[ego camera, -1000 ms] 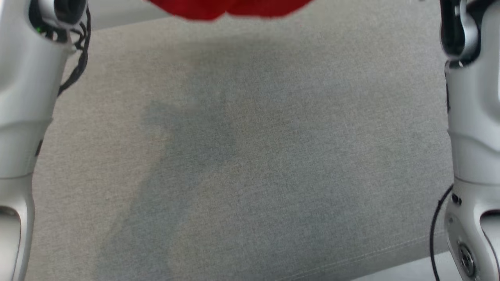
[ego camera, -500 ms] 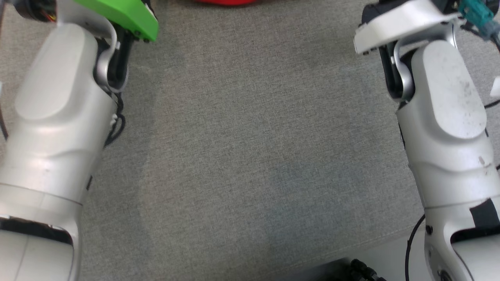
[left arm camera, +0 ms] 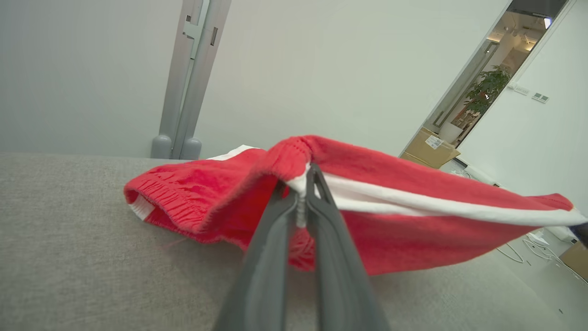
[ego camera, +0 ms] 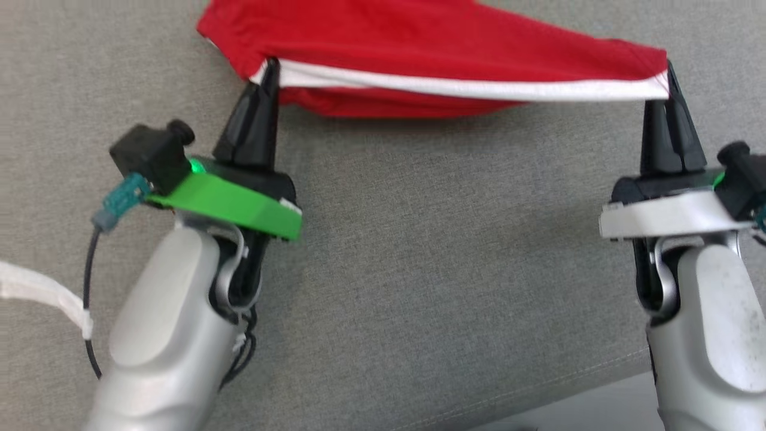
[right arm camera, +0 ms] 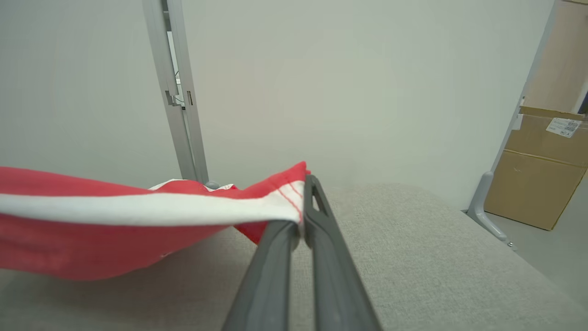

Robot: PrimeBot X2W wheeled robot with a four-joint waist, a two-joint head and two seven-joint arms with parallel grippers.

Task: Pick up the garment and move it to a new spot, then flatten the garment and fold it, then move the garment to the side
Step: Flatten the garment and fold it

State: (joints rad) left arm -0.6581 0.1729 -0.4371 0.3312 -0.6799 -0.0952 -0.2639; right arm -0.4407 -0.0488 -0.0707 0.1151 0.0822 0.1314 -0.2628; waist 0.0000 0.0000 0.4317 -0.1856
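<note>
A red garment (ego camera: 419, 42) with a white stripe along its near edge hangs stretched between my two grippers above the grey fabric surface (ego camera: 419, 269). My left gripper (ego camera: 269, 69) is shut on the garment's left corner, seen close in the left wrist view as red cloth (left arm camera: 220, 197) pinched at the fingertips (left arm camera: 303, 184). My right gripper (ego camera: 667, 75) is shut on the right corner, where the white stripe (right arm camera: 138, 207) runs into the fingertips (right arm camera: 305, 193). The far part of the garment sags onto the surface.
The grey surface's front edge (ego camera: 598, 389) runs along the lower right. A white strip (ego camera: 42, 290) lies at the left. Beyond the surface stand a metal post (right arm camera: 174, 92), a pale wall and cardboard boxes (right arm camera: 537, 184) on the floor.
My arms have moved down. Both grippers' fingers and the near part of the stretched red garment now show, where earlier I saw the forearms and a sliver of red at the top edge.
</note>
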